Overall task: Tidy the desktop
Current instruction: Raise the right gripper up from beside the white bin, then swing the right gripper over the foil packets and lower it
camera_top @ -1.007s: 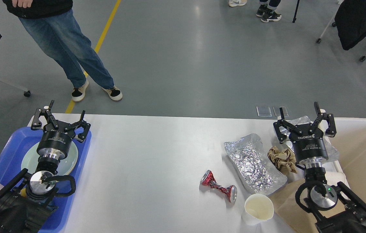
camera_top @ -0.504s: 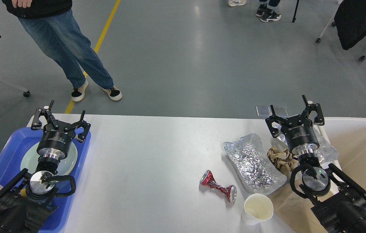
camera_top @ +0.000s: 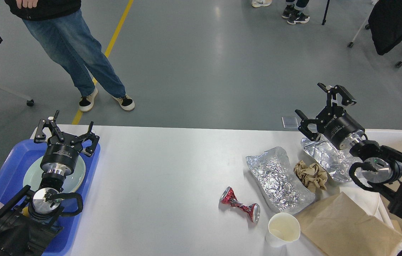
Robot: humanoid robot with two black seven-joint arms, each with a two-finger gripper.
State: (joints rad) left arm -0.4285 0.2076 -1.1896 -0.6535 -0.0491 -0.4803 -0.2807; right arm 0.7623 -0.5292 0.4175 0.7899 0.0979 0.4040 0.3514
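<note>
The right gripper (camera_top: 323, 103), fingers apart and empty, hangs over the desk's (camera_top: 158, 170) far right edge, nearest the crumpled foil (camera_top: 323, 160) just below it.

One view only, from my head, looking forward and down. Desktop (camera_top: 172, 170) fills lower half, close under me; my left claw (camera_top: 65, 134) enters lower left, right claw (camera_top: 323, 105) from right. Grey floor (camera_top: 215, 71) beyond claws, farther off.
</note>
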